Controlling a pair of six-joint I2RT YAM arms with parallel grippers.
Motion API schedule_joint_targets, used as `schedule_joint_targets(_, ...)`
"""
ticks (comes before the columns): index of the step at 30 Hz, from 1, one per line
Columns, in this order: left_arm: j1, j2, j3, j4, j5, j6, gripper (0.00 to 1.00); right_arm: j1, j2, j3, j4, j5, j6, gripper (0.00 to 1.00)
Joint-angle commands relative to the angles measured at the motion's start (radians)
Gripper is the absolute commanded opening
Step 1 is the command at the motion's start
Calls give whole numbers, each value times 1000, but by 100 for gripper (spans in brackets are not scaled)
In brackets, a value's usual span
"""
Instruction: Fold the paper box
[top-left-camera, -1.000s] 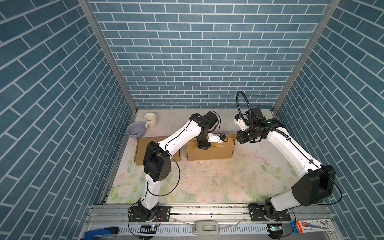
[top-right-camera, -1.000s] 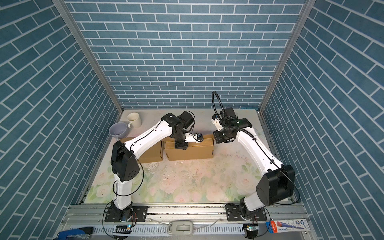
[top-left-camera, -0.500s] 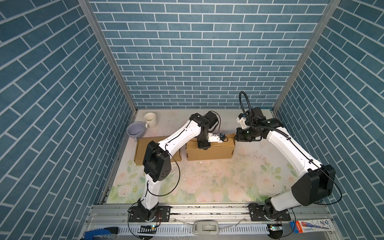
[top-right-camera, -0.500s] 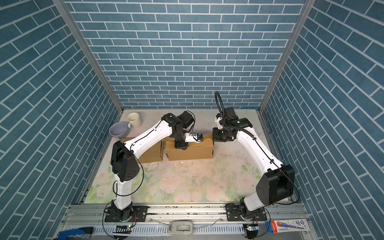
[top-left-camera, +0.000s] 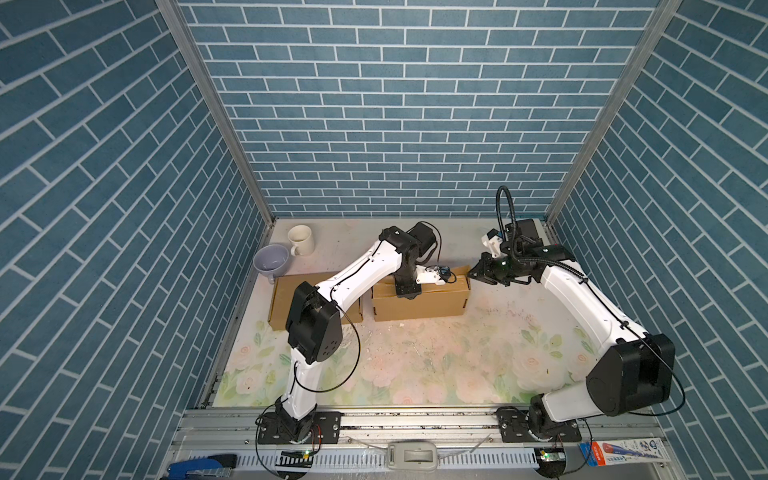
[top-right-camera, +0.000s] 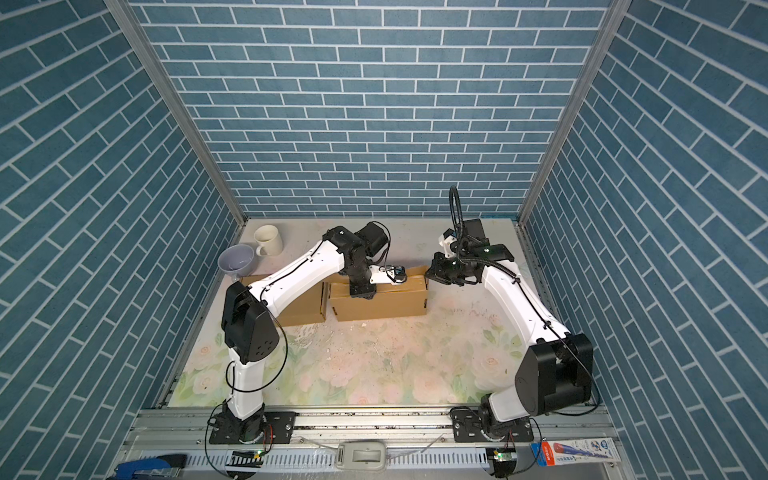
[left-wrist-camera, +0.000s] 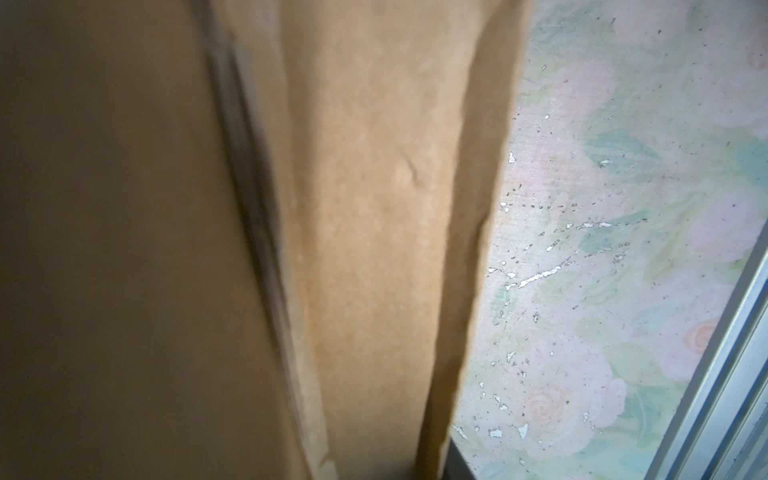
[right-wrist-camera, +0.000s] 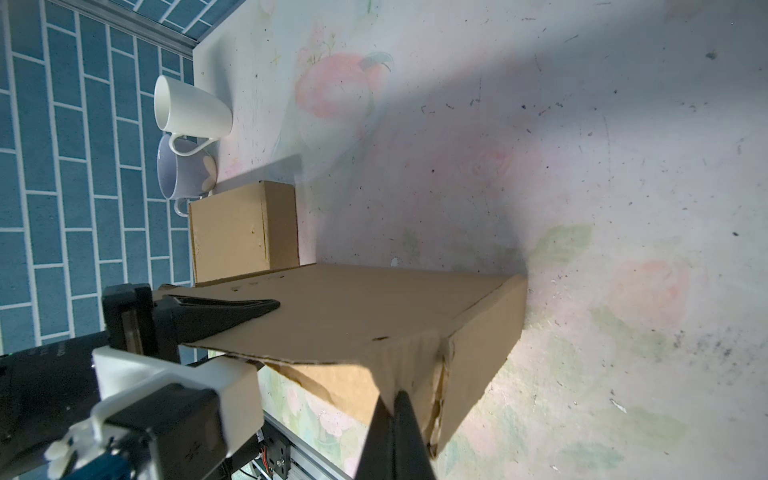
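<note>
The paper box (top-left-camera: 419, 301) sits toward the back of the flowered tabletop (top-left-camera: 415, 365), a little below the middle of both top views. Its long axis runs left to right across the frame. Just to its left, with a narrow gap between them, lies a second cardboard box (top-left-camera: 282, 297). A white mug (top-left-camera: 301, 240) and a lilac cup (top-left-camera: 271, 258) stand in the back left corner, apart from the paper box.

The left end effector (top-left-camera: 406, 289) bears down on the box's near top edge, about midway along its length. In the right wrist view one of its black fingers (right-wrist-camera: 226, 307) lies flat on the upper cardboard panel and the other is hidden behind that panel. To my eye it is clamped on the cardboard, pinning the box.

The right end effector (top-left-camera: 473, 275) is at the right end of the box, its fingers pressed together with nothing between them. Its tip touches the corner of the end flap (top-left-camera: 462, 271) that stands up there. In a top view the flap lies directly left of that tip, so the right arm is plainly the nearer one. I'd judge the coming move to be a push leftward along the box's long axis, tipping the flap inward. A push off that line could skew the box against the left arm's hold.
</note>
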Motion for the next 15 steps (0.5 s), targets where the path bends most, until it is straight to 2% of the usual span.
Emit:
schedule_joint_targets(1,-6,55,-28,-10,24,0,30,-2,-11,-31,-12,67,-39,0)
schedule_joint_targets(4,-7,53,-26,-8,22,-1,31,-1,-12,-31,-47,127,-77,0)
schedule_joint_targets(10,-20,66,-1,-15,23,-9,31,11,12,-10,-53,131,-92,0)
schedule_joint_targets(13,-24,72,3,-19,23,-12,31,20,19,17,-60,141,-93,9)
schedule_joint_targets(15,-24,72,4,-21,21,-12,31,24,19,36,-70,159,-97,10)
